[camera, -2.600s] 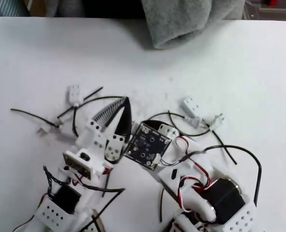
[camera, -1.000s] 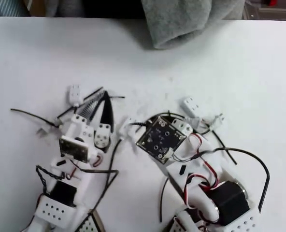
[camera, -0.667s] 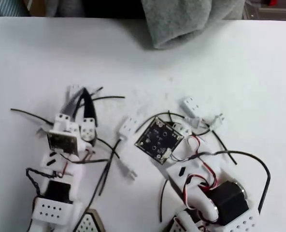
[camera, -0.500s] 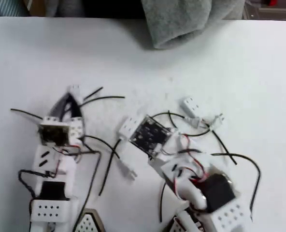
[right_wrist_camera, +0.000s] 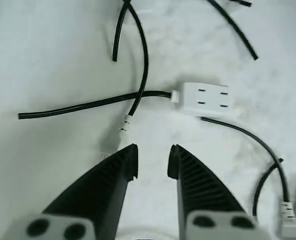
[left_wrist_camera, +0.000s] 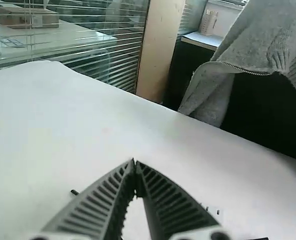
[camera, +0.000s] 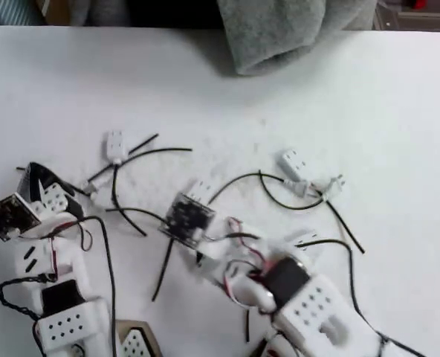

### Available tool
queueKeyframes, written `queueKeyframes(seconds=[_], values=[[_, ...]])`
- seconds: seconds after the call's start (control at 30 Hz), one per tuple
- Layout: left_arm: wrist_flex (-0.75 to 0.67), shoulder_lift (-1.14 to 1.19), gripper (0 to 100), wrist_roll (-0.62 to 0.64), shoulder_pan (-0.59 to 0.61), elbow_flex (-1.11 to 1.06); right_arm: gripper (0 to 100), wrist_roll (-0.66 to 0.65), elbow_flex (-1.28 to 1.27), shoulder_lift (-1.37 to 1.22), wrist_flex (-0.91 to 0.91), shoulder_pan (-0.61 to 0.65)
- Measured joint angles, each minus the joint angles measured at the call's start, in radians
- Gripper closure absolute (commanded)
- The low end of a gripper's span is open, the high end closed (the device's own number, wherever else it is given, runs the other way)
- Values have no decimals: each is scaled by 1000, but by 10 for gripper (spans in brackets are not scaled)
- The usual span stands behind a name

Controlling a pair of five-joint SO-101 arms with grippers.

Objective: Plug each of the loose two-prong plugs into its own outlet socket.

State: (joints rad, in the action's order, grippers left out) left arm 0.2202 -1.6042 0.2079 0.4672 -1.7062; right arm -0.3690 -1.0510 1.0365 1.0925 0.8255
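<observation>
noting left hand (left_wrist_camera: 135, 167) swung aside, closed, empty; right hand (right_wrist_camera: 152, 151), slightly parted, empty, moved over plug (right_wrist_camera: 125, 124); we expect grasp.

We have four sockets across the table (camera: 398, 97). Left socket (camera: 116, 145) sits farthest back. Middle socket (camera: 199, 190) is just behind the right arm (camera: 309, 309). Right socket (camera: 293, 162) has the right plug (camera: 333, 184) just beside it. Cloth (camera: 279, 33) lies on the far edge, left arm (camera: 49, 297) at the left edge. Near plug (right_wrist_camera: 125, 125) lies just ahead of the right gripper (right_wrist_camera: 152, 150).
</observation>
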Motion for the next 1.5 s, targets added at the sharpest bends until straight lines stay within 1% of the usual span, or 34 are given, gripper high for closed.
queueKeyframes(seconds=[0.07,0.23,0.33,0.47,0.6,0.67,0.8,1.07,1.33,1.5], values=[[0,0,976,0,0,0,885,11,38,-100,-3,2],[0,0,976,-2,0,0,800,78,163,-371,-5,8],[0,0,976,-8,-2,0,810,89,233,-512,5,17],[0,0,976,-8,-14,0,854,115,315,-655,28,75],[0,0,976,-8,-14,0,803,161,359,-761,34,109],[0,0,976,-8,-14,0,779,181,373,-807,34,106],[0,0,976,-8,-14,0,796,209,379,-884,31,107],[0,0,976,-8,-14,0,820,215,400,-961,8,109],[0,0,976,-8,-15,0,861,215,408,-1036,-29,121],[0,0,976,-8,-20,0,916,215,433,-1054,-26,121]])
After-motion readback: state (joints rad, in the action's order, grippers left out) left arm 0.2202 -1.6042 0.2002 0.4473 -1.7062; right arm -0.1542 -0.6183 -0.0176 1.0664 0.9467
